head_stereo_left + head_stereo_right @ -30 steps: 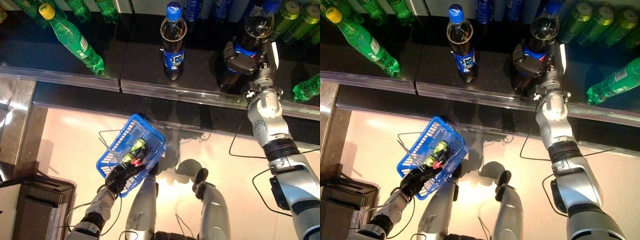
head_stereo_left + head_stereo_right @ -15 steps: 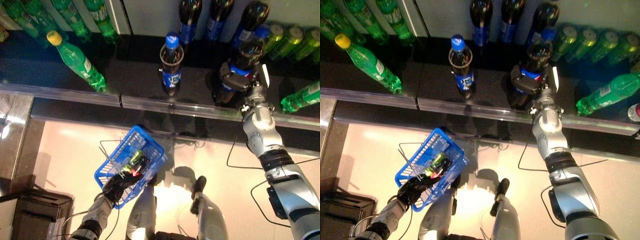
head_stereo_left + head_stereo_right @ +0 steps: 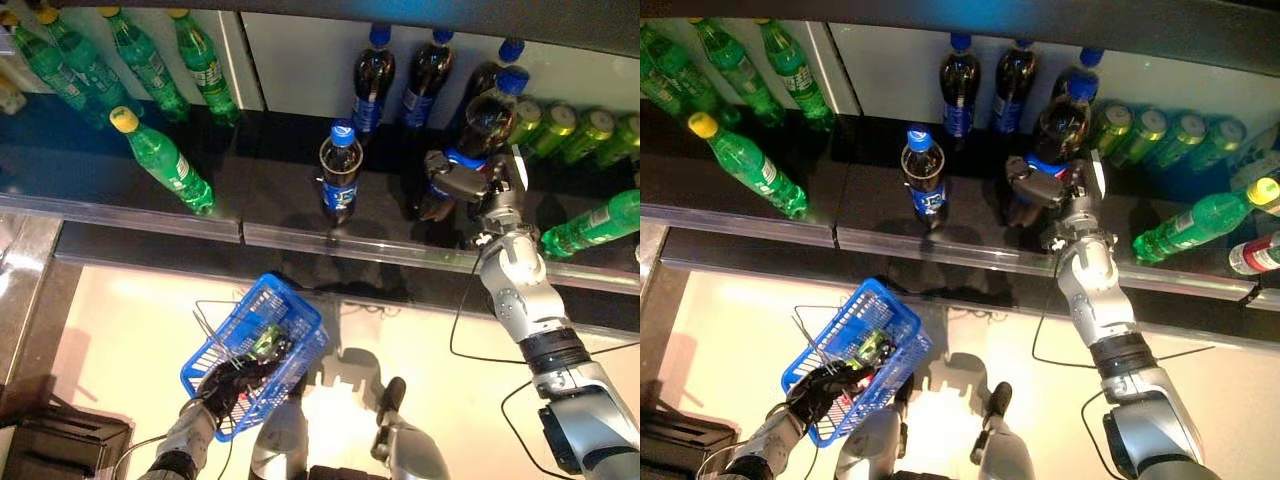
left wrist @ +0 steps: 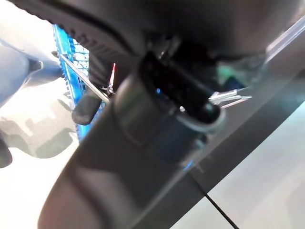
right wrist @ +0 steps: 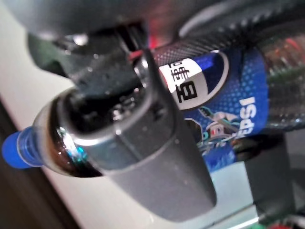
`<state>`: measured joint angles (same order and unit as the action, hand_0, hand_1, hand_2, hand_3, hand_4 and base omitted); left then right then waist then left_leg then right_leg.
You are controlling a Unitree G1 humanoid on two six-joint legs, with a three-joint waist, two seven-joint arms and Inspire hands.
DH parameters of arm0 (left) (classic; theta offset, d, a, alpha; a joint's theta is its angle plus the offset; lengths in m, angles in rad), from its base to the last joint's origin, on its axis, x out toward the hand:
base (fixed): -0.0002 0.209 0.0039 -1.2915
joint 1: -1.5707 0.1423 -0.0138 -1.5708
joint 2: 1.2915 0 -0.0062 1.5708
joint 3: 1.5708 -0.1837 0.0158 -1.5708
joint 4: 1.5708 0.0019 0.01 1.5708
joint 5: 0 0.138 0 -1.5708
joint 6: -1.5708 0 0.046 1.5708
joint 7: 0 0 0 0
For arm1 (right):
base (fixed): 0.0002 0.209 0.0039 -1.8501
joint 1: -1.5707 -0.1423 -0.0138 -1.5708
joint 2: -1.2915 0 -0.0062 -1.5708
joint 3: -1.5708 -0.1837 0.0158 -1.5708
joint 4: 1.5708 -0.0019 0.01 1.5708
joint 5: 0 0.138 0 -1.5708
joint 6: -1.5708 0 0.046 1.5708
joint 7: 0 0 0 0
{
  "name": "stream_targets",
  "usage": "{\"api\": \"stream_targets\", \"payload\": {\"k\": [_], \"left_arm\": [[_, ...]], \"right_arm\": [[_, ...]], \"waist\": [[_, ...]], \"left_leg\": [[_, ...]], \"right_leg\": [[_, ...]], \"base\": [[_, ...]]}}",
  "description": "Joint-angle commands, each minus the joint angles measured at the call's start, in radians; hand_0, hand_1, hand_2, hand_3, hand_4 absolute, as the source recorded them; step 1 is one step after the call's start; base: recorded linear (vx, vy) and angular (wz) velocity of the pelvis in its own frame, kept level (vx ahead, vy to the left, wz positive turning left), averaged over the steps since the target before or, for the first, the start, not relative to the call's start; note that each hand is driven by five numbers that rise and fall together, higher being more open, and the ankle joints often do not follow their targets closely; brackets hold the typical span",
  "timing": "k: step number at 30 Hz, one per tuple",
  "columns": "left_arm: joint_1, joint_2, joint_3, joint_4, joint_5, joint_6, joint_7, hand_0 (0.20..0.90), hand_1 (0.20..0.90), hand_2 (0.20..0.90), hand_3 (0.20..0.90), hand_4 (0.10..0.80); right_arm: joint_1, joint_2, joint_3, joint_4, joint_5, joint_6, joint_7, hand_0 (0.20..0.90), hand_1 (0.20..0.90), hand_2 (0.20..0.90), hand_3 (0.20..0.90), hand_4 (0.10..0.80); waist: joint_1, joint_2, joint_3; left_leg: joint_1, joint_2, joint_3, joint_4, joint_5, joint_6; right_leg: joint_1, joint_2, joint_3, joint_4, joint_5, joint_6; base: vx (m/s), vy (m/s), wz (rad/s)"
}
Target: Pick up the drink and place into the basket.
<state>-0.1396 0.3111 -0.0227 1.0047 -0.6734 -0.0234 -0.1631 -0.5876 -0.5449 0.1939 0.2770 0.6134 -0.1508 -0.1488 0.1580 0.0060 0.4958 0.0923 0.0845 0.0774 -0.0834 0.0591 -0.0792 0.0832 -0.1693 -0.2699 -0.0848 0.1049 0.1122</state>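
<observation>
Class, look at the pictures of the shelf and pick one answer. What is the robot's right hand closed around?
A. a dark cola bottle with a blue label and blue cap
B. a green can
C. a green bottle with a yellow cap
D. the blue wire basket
A: the right hand is curled round the dark cola bottle with a blue label and blue cap, as the right wrist view confirms.
</observation>
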Motion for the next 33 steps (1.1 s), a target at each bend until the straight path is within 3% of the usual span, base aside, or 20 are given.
{"api": "stream_targets", "payload": {"k": [1, 14, 20, 30, 33], "left_arm": [[0.093, 0.055, -0.012, 0.014, -0.006, -0.103, -0.044, 0.3, 0.3, 0.3, 0.2, 0.1], [0.122, 0.039, 0.036, -0.003, -0.039, -0.127, -0.048, 0.3, 0.3, 0.3, 0.2, 0.1], [0.125, 0.039, 0.065, -0.032, -0.136, -0.14, -0.063, 0.3, 0.3, 0.3, 0.2, 0.1], [0.138, 0.032, 0.075, -0.186, -0.207, -0.173, -0.118, 0.3, 0.3, 0.3, 0.2, 0.1], [0.155, 0.035, 0.084, -0.282, -0.22, -0.189, -0.185, 0.3, 0.3, 0.3, 0.2, 0.1]], "right_arm": [[0.066, 0.06, -0.013, -0.086, 0.0, -0.07, 0.078, 0.3, 0.3, 0.3, 0.2, 0.1], [0.244, 0.108, 0.05, -0.258, 0.03, -0.036, 0.224, 0.3, 0.3, 0.3, 0.2, 0.1], [0.267, 0.104, 0.096, -0.338, 0.041, -0.015, 0.257, 0.3, 0.3, 0.3, 0.2, 0.1], [0.256, 0.137, 0.177, -0.364, 0.01, -0.032, 0.23, 0.3, 0.3, 0.3, 0.2, 0.1], [0.243, 0.15, 0.208, -0.335, -0.005, -0.054, 0.204, 0.3, 0.3, 0.3, 0.2, 0.1]], "waist": [[-0.017, -0.032, -0.377], [-0.019, -0.035, -0.405], [-0.004, -0.036, -0.413], [0.069, -0.03, -0.406], [0.11, -0.038, -0.398]], "left_leg": [[-0.023, 0.031, 0.065, -0.003, -0.044, -0.024], [0.001, 0.044, 0.078, -0.004, -0.051, -0.03], [0.004, 0.049, 0.073, -0.004, -0.049, -0.033], [-0.012, 0.06, 0.038, -0.004, -0.031, -0.039], [-0.024, 0.056, 0.008, -0.004, -0.02, -0.038]], "right_leg": [[-0.009, -0.104, -0.036, 0.008, -0.009, 0.086], [0.021, -0.111, -0.056, 0.0, -0.019, 0.091], [0.029, -0.11, -0.07, -0.002, -0.025, 0.091], [0.054, -0.09, -0.119, 0.001, -0.043, 0.073], [0.069, -0.07, -0.136, 0.006, -0.056, 0.061]], "base": [[0.081, 0.008, 0.0], [0.011, 0.0, 0.01], [-0.026, -0.013, 0.05], [-0.053, -0.044, 0.23], [-0.042, -0.069, 0.39]]}}
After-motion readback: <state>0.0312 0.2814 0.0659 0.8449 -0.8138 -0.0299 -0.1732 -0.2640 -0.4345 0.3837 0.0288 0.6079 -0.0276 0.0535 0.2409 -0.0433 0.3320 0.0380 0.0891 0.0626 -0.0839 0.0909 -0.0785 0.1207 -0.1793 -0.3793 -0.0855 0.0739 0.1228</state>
